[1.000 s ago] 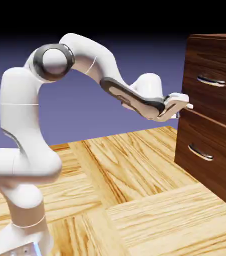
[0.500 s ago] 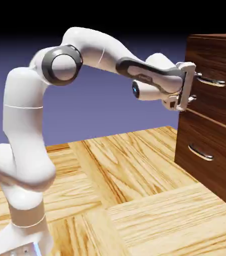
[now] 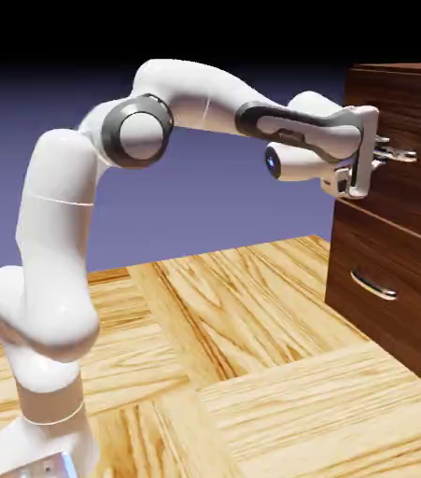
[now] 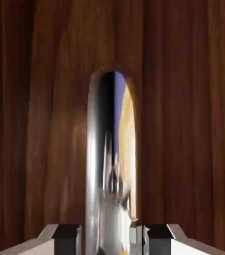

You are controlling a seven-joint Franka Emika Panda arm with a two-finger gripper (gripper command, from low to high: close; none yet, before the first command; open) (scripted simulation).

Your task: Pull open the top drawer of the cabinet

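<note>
The cabinet stands at the exterior view's right, dark reddish-brown, with two stacked drawer fronts. The top drawer looks closed, flush with the cabinet face. Its silver bar handle pokes out past my gripper, which reaches level against the drawer front. In the hand view the handle fills the middle as a shiny vertical bar against the wood of the top drawer. My gripper is shut on the handle, with one grey fingertip on each side of it.
The lower drawer with its own silver handle sits below, closed. A wooden table top spreads under the arm. The white arm arches from the lower left over to the cabinet.
The hand rose from below the top drawer to its handle, turned to face the front, moved in, and the fingers closed on the handle.
</note>
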